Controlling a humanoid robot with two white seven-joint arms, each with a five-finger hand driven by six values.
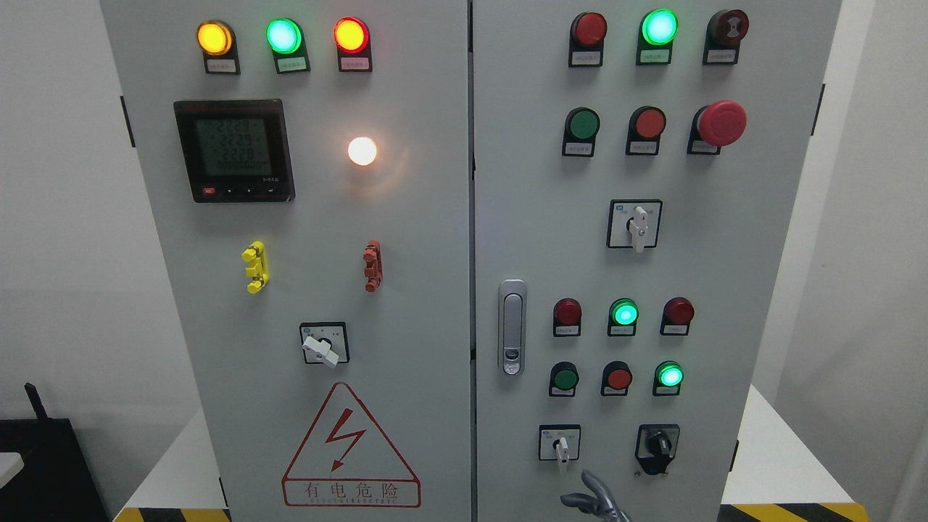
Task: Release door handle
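Head view, straight on to a grey two-door electrical cabinet [406, 217]. Both doors shut, seam running down just right of centre.

Door handle [512, 327]: silver swing handle with a keyhole at its lower end, mounted upright on the right door beside the seam, lying flush in its recess. Nothing touching it.

Robot hand [591, 499]: only grey fingers [596, 484] seen, poking up from the bottom edge right of centre, in front of the right door's lower part. Well below the handle and to its right, apart from it. Fingers loosely spread, slightly curved, holding nothing. Arm out of frame, so cannot tell which side it belongs to. No second hand seen.

Left door: amber, green and red indicator lamps [283, 36] lit along the top; digital power meter [234, 150] with lit green readout below them; white lamp [362, 151] glowing to its right. Yellow clip [254, 267] and red clip [373, 266] at mid height, a rotary selector switch [323, 344] under them, then a red triangular electrical hazard sign [351, 449].

Right door: rows of lamps and push buttons, several green ones lit; red mushroom emergency stop [721, 123] at upper right; white selector switch [634, 224] at centre; smaller white selector [560, 443] and black key-style selector [657, 448] near the bottom, just above the fingers.

Cabinet standing on a white platform [768, 449] with yellow-black hazard stripes along its front edge.
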